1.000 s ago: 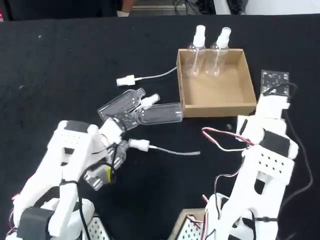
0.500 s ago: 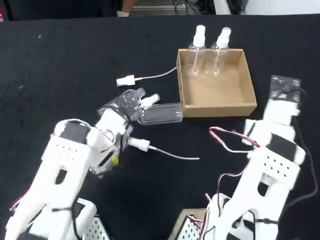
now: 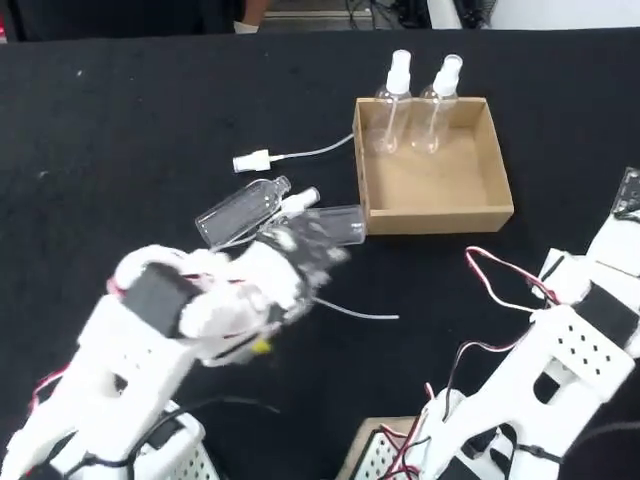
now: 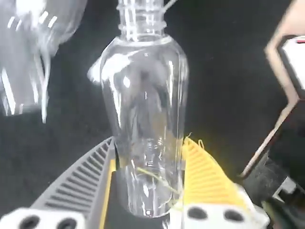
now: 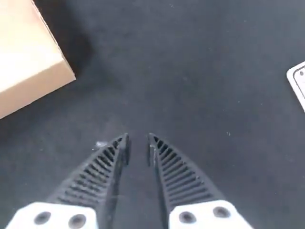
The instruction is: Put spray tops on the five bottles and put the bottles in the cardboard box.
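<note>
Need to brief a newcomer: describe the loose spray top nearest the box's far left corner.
Start at the cardboard box. Left of its far corner lies a white spray top, alone on the black table. Only its thin tube curves toward the box.

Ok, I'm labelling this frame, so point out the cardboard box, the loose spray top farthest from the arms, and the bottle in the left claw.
cardboard box [image 3: 440, 218], high view, its near outer wall.
loose spray top [image 3: 252, 160], high view, its white head.
held bottle [image 4: 145, 114], left wrist view, its clear body.
</note>
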{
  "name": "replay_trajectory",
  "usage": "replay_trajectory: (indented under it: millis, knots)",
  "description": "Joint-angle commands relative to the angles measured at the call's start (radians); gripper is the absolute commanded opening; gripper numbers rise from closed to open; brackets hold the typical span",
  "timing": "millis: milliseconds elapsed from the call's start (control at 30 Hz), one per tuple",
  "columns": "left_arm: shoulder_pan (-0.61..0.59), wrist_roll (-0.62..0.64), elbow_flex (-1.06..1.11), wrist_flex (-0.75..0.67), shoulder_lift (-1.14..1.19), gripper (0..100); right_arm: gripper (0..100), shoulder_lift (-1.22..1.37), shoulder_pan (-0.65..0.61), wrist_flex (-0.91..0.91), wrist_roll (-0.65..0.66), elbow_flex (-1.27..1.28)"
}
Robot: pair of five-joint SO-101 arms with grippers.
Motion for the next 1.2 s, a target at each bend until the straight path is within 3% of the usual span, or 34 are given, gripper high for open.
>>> replay_trajectory:
  millis: [0,167,300,400,567,733,1000,1100,1167]
  knots:
    - [0.14,0.063,0.033,-0.245,0.08,4,3.2,-0.031,0.026,-0.006,0.008,-0.038]
    - [0.228,0.222,0.263,-0.727,0.224,4,3.2,-0.031,0.054,-0.002,0.008,-0.035]
    - [0.226,0.232,0.292,-0.905,0.348,4,3.2,-0.036,0.012,0.103,0.008,-0.036]
    - [0.223,0.253,0.254,-0.962,0.434,5,3.2,-0.036,-0.035,0.115,0.003,-0.038]
    - [0.225,0.468,0.179,-0.957,0.542,29,3.3,-0.036,-0.072,0.12,-0.002,-0.039]
    - [0.18,0.494,0.122,-0.839,0.509,25,3.3,-0.031,-0.097,0.158,-0.002,-0.012]
    - [-0.01,0.292,-0.041,-0.407,0.29,24,3.3,-0.038,-0.376,0.292,-0.003,0.005]
    - [-0.166,0.259,0.021,-0.402,0.216,24,3.4,-0.036,-0.565,0.327,-0.021,0.01]
    - [-0.292,0.275,0.128,-0.496,0.183,24,5.5,-0.031,-0.68,0.327,-0.095,0.01]
